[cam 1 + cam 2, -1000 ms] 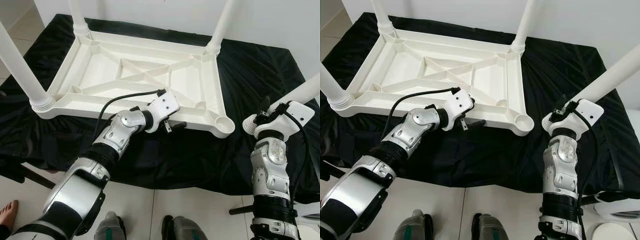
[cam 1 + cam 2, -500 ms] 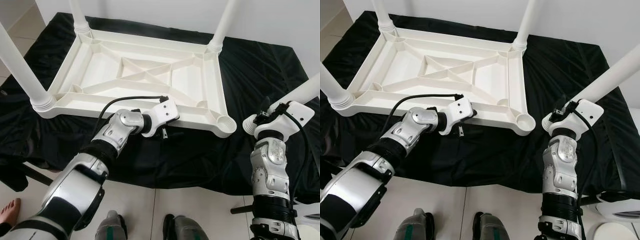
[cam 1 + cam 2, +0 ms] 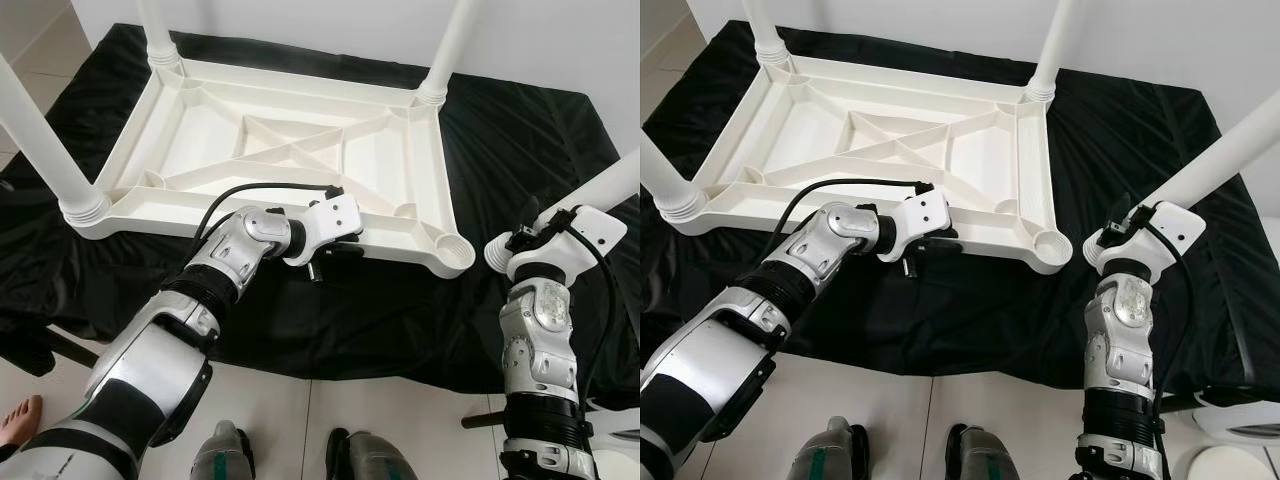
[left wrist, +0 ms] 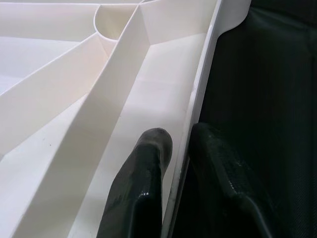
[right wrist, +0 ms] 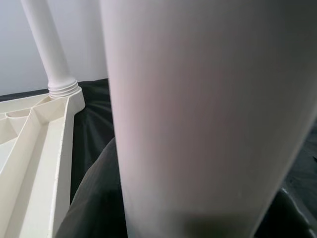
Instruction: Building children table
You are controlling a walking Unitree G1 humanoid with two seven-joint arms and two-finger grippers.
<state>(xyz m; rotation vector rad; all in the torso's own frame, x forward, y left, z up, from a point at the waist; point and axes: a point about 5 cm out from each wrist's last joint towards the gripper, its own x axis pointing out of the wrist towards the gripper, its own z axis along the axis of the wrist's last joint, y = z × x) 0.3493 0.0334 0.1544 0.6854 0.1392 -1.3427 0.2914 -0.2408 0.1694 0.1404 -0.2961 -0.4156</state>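
Risk, I judged, lay in the fourth leg, clamped in my right pincer, missing the socket should the upturned top, pinched at its rim by my left pincer, slide on the cloth.

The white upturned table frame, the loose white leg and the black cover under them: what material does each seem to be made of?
The white upturned table frame looks like moulded plastic, semi-gloss: thin ribs and round sockets are cast as one piece. The loose white leg, held by the right gripper, seems the same smooth plastic, with a ringed end. The black cover appears to be woven fabric, matte, lying in soft creases.
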